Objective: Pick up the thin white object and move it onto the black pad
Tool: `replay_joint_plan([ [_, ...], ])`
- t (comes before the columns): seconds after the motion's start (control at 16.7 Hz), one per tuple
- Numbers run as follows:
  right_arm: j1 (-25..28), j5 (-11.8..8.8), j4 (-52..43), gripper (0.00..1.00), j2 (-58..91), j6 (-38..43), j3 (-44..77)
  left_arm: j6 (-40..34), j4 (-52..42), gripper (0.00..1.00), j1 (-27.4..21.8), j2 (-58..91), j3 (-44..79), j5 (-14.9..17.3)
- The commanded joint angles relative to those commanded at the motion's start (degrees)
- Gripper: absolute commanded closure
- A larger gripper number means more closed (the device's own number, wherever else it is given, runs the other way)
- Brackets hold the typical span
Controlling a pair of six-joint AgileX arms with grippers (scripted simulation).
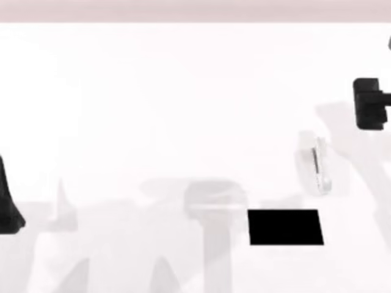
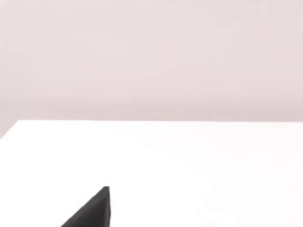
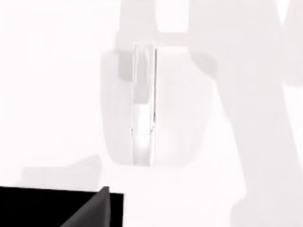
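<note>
The thin white object [image 1: 317, 166] lies flat on the white table at the right, lengthwise front to back, with a thin dark line along it. In the right wrist view the thin white object [image 3: 143, 111] is centred ahead of the camera. The black pad [image 1: 285, 227] lies just in front of it and slightly to the left; a corner of the black pad [image 3: 42, 205] shows behind one dark finger [image 3: 97, 213]. My right gripper [image 1: 369, 104] hovers behind and to the right of the object, apart from it and open, with nothing in it. My left gripper [image 1: 9, 210] is parked at the left edge, open and empty.
Pale grey shadows of the arms [image 1: 214, 201] fall across the front of the table. The table's far edge [image 1: 195, 23] meets a pale pink wall. The left wrist view shows only bare table, the wall and one finger [image 2: 94, 210].
</note>
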Motion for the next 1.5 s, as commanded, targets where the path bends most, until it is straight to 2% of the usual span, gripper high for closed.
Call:
replay_joint_plan([
  [0.36, 4.2, -0.2, -15.9, 0.00, 25.2, 4.0, 22.1, 0.0, 0.0, 0.00, 0.0, 0.0, 0.0, 0.0],
  [0.66, 5.7, -0.5, -20.9, 0.00, 33.8, 5.4, 30.4, 0.0, 0.0, 0.00, 0.0, 0.0, 0.0, 0.0],
  [1.08, 5.5, -0.5, -19.8, 0.00, 33.9, 5.3, 29.4, 0.0, 0.0, 0.00, 0.0, 0.0, 0.0, 0.0],
  [1.5, 5.8, -0.5, -3.7, 0.00, 38.3, 5.6, 18.2, 0.0, 0.0, 0.00, 0.0, 0.0, 0.0, 0.0],
])
